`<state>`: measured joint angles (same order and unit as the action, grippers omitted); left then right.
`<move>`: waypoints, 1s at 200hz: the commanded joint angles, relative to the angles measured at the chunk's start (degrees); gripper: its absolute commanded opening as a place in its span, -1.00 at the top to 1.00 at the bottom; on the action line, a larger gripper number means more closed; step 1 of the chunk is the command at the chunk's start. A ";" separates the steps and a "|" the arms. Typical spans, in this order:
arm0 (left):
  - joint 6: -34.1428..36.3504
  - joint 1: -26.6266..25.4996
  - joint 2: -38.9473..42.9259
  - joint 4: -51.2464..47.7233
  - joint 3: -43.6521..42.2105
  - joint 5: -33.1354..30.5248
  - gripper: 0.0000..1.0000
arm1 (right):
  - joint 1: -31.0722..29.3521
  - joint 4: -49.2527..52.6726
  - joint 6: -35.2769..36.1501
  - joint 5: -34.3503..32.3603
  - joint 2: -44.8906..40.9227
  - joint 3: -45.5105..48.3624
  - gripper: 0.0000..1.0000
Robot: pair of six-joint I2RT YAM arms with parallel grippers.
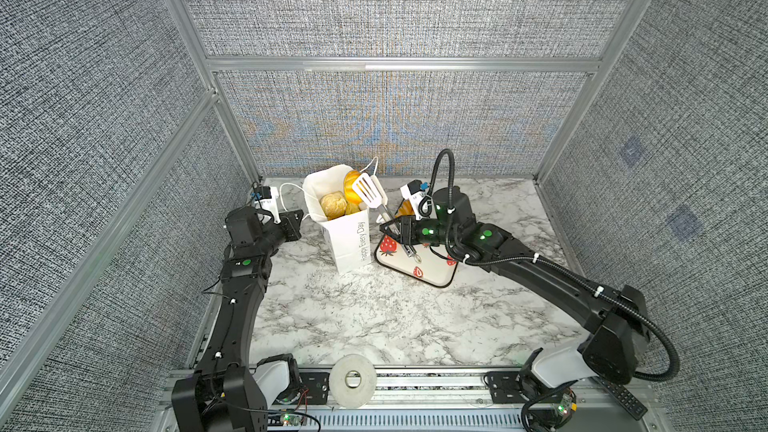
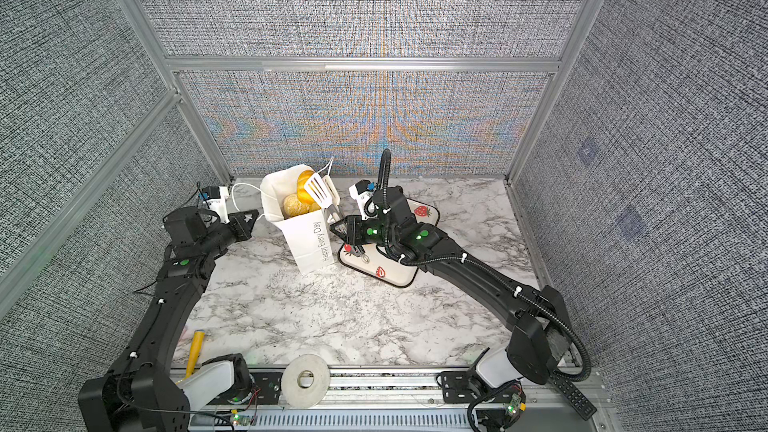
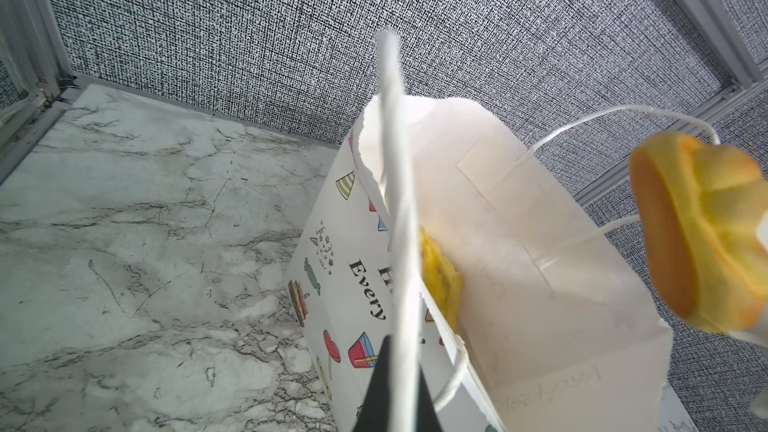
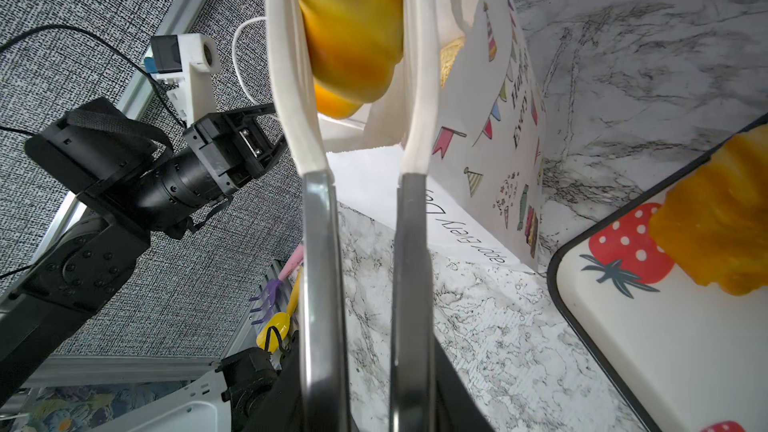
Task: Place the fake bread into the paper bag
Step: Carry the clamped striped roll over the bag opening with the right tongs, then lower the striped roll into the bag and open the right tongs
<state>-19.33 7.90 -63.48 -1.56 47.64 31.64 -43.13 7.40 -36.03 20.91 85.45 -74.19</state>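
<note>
In the middle of both top views, the right gripper (image 1: 386, 228) clamps one pair of tongs (image 1: 368, 194) holding one bun (image 1: 351, 180) over the rim of the paper bag (image 1: 349, 243), with two rolls (image 1: 332, 205) inside it and one pastry (image 4: 715, 222) on the tray (image 1: 432, 274) to its right, while the left gripper (image 1: 301, 218) pinches the cord handle (image 3: 392, 139) and open marble tabletop (image 1: 374, 317) lies below.

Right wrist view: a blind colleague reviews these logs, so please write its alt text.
Metal tongs clamp a golden fake bread at the mouth of the paper bag. The left gripper holds the bag's cord handle; another bread lies on the strawberry tray.
</note>
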 commanded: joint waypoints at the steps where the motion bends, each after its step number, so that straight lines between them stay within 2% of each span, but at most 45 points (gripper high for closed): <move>1: 0.37 0.01 0.17 0.35 0.27 0.48 1.00 | 0.01 -1.57 -0.30 -0.34 -0.04 0.19 0.33; 120: 0.39 0.04 0.15 0.27 0.26 0.44 1.00 | -0.01 -0.55 -1.05 -0.52 1.11 0.54 0.28; 200: 0.32 0.04 0.04 0.33 0.27 0.53 1.00 | -0.02 0.32 -0.76 -0.25 1.56 -0.24 0.13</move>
<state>-19.31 7.90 -63.46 -1.58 47.64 31.66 -43.11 7.55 -36.69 20.82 87.05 -73.58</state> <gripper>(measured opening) 0.053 0.429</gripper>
